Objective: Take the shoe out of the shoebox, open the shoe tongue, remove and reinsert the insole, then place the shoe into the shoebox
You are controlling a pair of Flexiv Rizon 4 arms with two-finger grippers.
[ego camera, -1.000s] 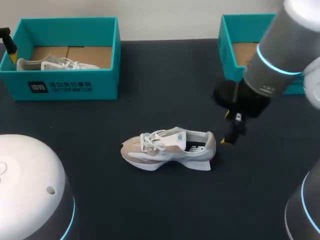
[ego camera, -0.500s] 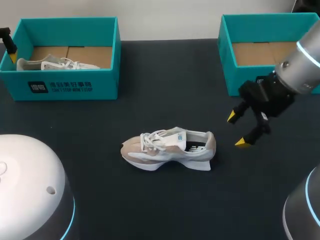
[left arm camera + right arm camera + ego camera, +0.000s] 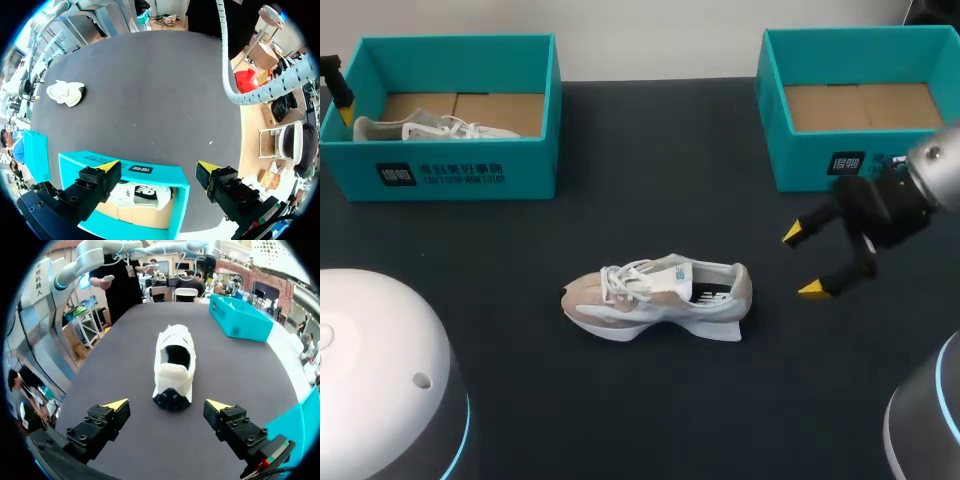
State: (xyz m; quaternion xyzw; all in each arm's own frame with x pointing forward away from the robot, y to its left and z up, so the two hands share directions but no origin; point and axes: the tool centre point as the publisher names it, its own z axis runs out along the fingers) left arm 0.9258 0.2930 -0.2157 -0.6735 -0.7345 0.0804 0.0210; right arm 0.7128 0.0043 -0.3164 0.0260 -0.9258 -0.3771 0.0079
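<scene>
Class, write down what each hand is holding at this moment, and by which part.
Nothing is held. The right hand is open, apart from the shoe, behind its heel. The left hand is open over a box.

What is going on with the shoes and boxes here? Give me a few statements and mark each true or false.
1. The shoe lies on the table, outside both boxes. True.
2. The right gripper is shut on the shoe's heel. False: it is open and apart from the shoe, out beyond the heel.
3. The left shoebox holds a second shoe. True.
4. The right shoebox holds a shoe. False: only its cardboard floor shows.
5. The left gripper is open, at the left shoebox. True.
</scene>
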